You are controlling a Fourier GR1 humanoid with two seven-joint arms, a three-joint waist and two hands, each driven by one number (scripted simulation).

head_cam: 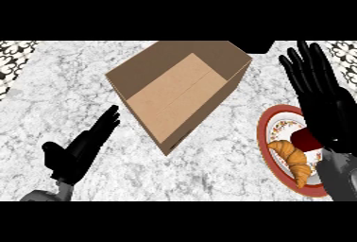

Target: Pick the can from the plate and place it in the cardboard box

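A dark red can (305, 140) stands on a red-rimmed patterned plate (267, 124) at the right, partly hidden behind my right wrist. My right hand (319, 90) is open with straight fingers pointing away, above and just beyond the can, not holding it. A croissant (293, 159) lies on the same plate in front of the can. The open cardboard box (178, 92) sits at the centre, turned diagonally, with nothing visible inside it. My left hand (83, 144) rests open at the lower left, fingers pointing toward the box.
The counter (70, 80) is grey-white marble. A patterned tile strip (14, 54) shows at the upper left and upper right corners. A dark object (259, 46) peeks in behind the box's far corner.
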